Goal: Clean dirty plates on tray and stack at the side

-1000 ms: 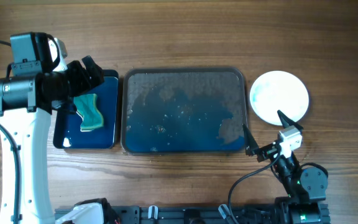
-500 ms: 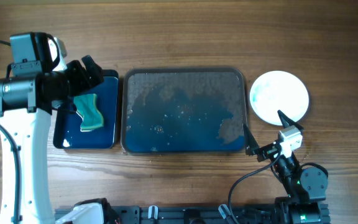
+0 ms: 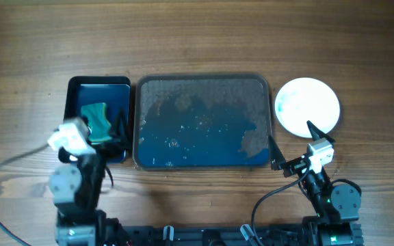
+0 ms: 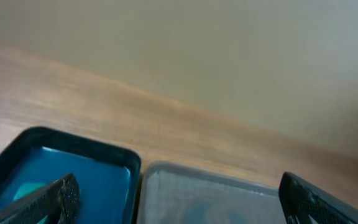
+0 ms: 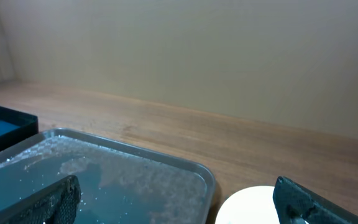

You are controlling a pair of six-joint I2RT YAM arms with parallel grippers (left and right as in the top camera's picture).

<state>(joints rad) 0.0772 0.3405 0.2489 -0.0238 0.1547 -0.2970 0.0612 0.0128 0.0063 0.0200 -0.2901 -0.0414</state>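
The large grey-blue tray [image 3: 204, 85] lies mid-table, wet and foamy, with no plates on it. It also shows in the left wrist view [image 4: 210, 186] and the right wrist view [image 5: 135, 168]. A white plate [image 3: 308, 106] with a pale blue film lies on the wood right of the tray. From above I cannot tell whether more plates lie under it. Its rim shows in the right wrist view [image 5: 247, 205]. My right gripper [image 3: 293, 142] [image 5: 179, 199] is open and empty, just in front of the tray's right corner and the plate. My left gripper [image 3: 102, 131] [image 4: 182, 202] is open and empty, raised at the front left.
A smaller glossy blue tray [image 3: 118, 89] with a black rim lies left of the big tray and holds a green-blue sponge [image 3: 96, 117]. This small tray also shows in the left wrist view [image 4: 73, 146] and the right wrist view [image 5: 5, 121]. Bare wooden table lies all around.
My left arm has turned and pulled back a little, still above the small blue tray. The sponge stays in that tray. The right arm has not moved.
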